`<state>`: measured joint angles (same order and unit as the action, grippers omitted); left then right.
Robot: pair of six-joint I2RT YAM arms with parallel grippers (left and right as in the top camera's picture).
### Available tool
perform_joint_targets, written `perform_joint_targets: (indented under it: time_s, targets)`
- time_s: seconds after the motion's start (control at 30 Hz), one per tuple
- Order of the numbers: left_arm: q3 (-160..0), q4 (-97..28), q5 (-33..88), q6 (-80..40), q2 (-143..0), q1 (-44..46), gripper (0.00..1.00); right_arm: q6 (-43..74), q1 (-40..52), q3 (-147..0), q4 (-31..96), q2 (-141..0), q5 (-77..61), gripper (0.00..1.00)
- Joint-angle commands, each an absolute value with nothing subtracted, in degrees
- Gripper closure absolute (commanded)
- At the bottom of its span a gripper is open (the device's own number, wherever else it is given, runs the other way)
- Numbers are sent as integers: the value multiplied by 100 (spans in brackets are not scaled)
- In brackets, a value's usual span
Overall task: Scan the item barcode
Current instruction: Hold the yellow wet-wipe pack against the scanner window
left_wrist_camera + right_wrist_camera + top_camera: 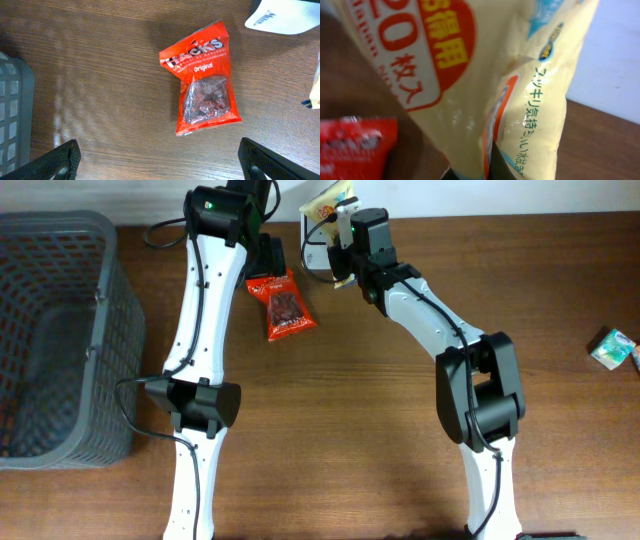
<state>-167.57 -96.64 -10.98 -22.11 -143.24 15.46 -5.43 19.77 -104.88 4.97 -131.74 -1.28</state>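
Two claws accounted for: my right claw point(343, 250) clenches the yellow packet point(510, 75) at the far edge of the table point(380, 440) beside a white device point(285, 17), my left claw point(160, 160) gapes over the red bag point(205, 80); presentation is, I judge, in hand, and next the barcode needs turning towards that device.

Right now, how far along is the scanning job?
Done: the right fingers are shut on the yellow packet. In hand: it's held near the white device; I can't tell whether the barcode has read. Left: the red Hacks bag lies on the table below the open left fingers.
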Motion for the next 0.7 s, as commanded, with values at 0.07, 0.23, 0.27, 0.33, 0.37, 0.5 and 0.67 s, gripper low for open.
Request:
perform_joint_targets:
  time_s: [0.07, 0.23, 0.27, 0.33, 0.37, 0.5, 0.67]
  targets:
    - [-16794, -9673, -1142, -2228, -14239, 1575, 1, -2255, 2110, -10565, 733, -13292, 480, 96]
    - [-16794, -9673, -1140, -2228, -14239, 1575, 1, -4040, 2104, -10565, 585, -13292, 1125, 96]
    - [-16794, -9673, -1140, -2228, -14239, 1575, 1, -4115, 2104, -10567, 445, -13292, 1391, 96]
    - [-16794, -9673, -1140, -2228, -14239, 1575, 1, -4115, 2099, -10567, 47, -13292, 1721, 96]
    - [-16794, -9673, -1140, -2228, -14239, 1575, 1, -4115, 2102, -10567, -246, -13292, 1719, 96]
    - [-16794, -9673, -1140, -2228, -14239, 1575, 1, -4110, 2132, -10567, -919, -13292, 1409, 96]
    - [-16794, -9673, -1140, -2228, -14239, 1575, 1, -4091, 2130, -10565, -974, -13574, 1229, 96]
